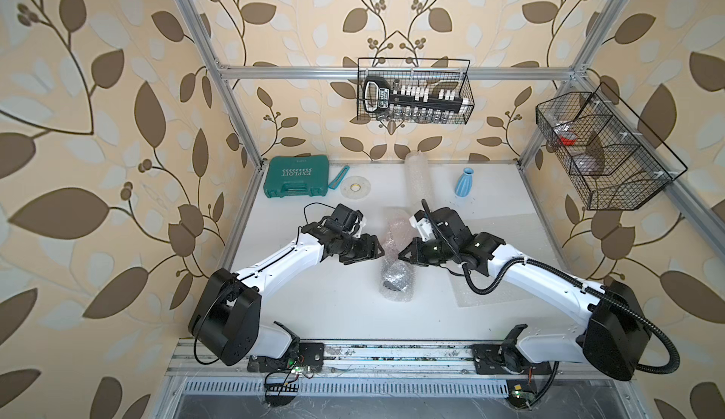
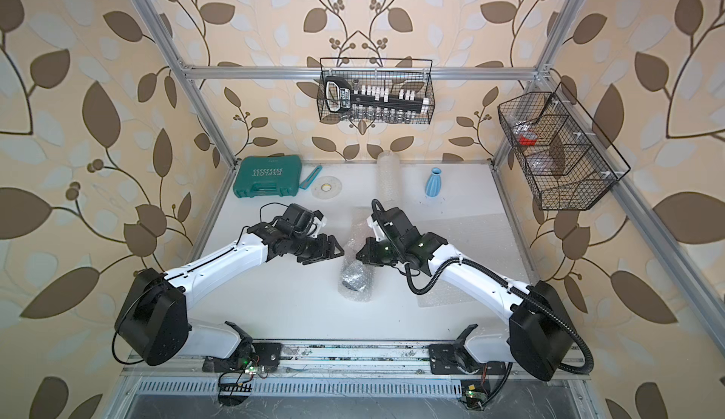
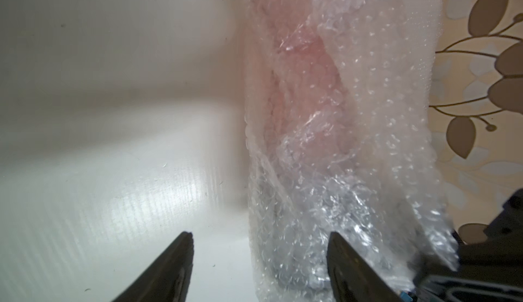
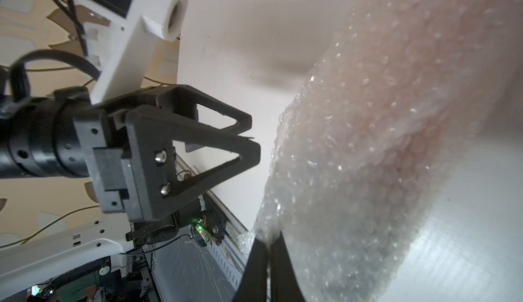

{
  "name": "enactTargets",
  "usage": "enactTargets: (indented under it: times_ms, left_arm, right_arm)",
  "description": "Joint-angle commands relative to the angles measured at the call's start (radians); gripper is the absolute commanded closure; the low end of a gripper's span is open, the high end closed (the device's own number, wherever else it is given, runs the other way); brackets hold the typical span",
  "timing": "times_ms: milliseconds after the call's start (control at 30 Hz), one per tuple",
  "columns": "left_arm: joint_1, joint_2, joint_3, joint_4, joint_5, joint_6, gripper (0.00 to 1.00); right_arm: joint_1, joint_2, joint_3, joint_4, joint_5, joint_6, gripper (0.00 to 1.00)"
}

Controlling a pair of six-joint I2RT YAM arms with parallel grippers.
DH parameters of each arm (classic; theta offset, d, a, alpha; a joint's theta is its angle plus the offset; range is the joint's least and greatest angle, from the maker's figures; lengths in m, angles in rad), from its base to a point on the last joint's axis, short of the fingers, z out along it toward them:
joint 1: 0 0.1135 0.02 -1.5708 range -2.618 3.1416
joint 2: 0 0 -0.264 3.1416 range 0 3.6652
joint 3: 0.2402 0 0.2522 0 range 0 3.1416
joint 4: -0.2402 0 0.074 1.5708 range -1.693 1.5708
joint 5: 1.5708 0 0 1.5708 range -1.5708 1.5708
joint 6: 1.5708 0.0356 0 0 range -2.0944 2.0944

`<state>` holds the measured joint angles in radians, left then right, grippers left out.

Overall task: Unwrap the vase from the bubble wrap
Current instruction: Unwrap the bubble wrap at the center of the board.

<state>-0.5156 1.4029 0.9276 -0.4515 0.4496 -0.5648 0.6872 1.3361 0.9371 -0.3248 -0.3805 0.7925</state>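
Note:
A bundle of bubble wrap (image 1: 395, 279) (image 2: 355, 277) lies lengthwise mid-table between my two arms. The vase inside shows only as a pinkish shape (image 3: 305, 68) through the wrap (image 4: 368, 145), with a darker part at the near end. My right gripper (image 1: 402, 256) (image 4: 267, 239) is shut on the edge of the wrap and lifts that side. My left gripper (image 1: 378, 250) (image 3: 259, 238) stands open just left of the bundle. In the left wrist view the wrap's edge lies between its spread fingers. In the right wrist view the left gripper (image 4: 253, 138) stops short of the wrap.
At the back are a green tool case (image 1: 296, 181), a tape roll (image 1: 355, 187), a lying roll of bubble wrap (image 1: 419, 177) and a bare blue vase (image 1: 469, 181). A flat sheet of wrap (image 1: 494, 291) lies under my right arm. Wire baskets (image 1: 416, 91) (image 1: 600, 150) hang above.

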Motion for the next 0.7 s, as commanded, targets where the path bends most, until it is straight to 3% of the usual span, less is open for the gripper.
enactTargets:
  times_ms: [0,433,667]
  left_arm:
    - [0.006,0.029,0.008,0.080,0.088,-0.015,0.23]
    - [0.000,0.242,0.063,0.241,0.264,-0.074,0.17]
    - [-0.024,0.296,0.105,0.241,0.276,-0.069,0.12]
  right_arm:
    - [0.001,-0.045,-0.002,0.071,0.001,0.013,1.00]
    - [-0.018,-0.118,-0.130,0.032,0.077,0.032,1.00]
    - [-0.018,-0.126,-0.107,-0.094,0.189,0.005,1.00]
